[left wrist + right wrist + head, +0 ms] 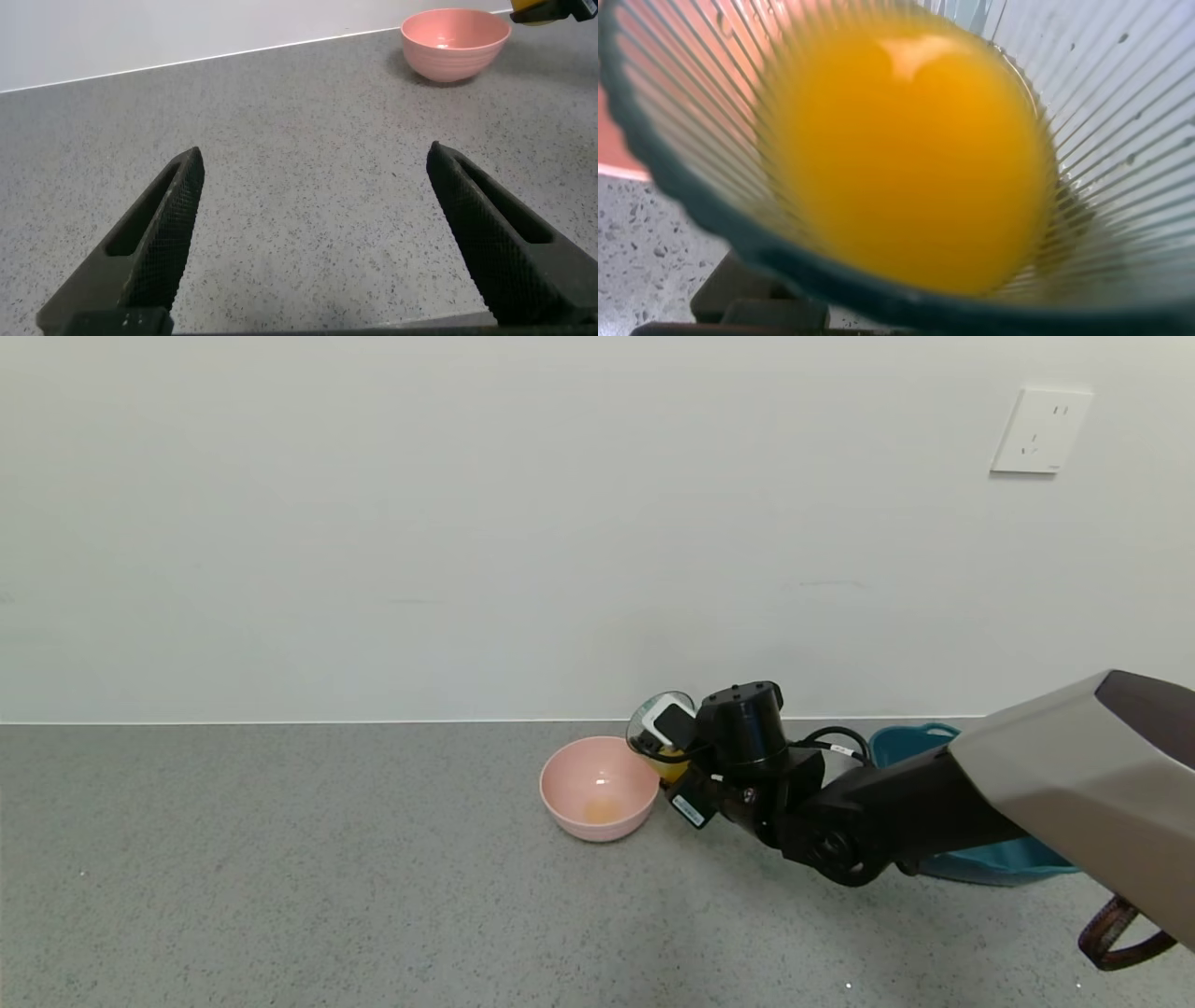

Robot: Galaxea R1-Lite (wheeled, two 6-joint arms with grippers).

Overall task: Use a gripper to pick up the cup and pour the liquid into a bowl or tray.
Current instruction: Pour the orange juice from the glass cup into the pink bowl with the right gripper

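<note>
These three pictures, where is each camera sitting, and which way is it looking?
Head view: from the robot's head, facing forward and down at the grey counter and wall; shows the right arm and the right gripper tilting the cup beside the pink bowl.
Left wrist view: low over the counter, looking along the open left gripper toward the bowl.
Right wrist view: on the right wrist, looking into the cup at the orange liquid.
Shared: head and left wrist both show the bowl.

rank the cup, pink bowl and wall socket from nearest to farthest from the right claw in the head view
1. cup: tilted, held in the right claw.
2. pink bowl: on the counter just left of the claw.
3. wall socket: high on the wall, far to the right.
</note>
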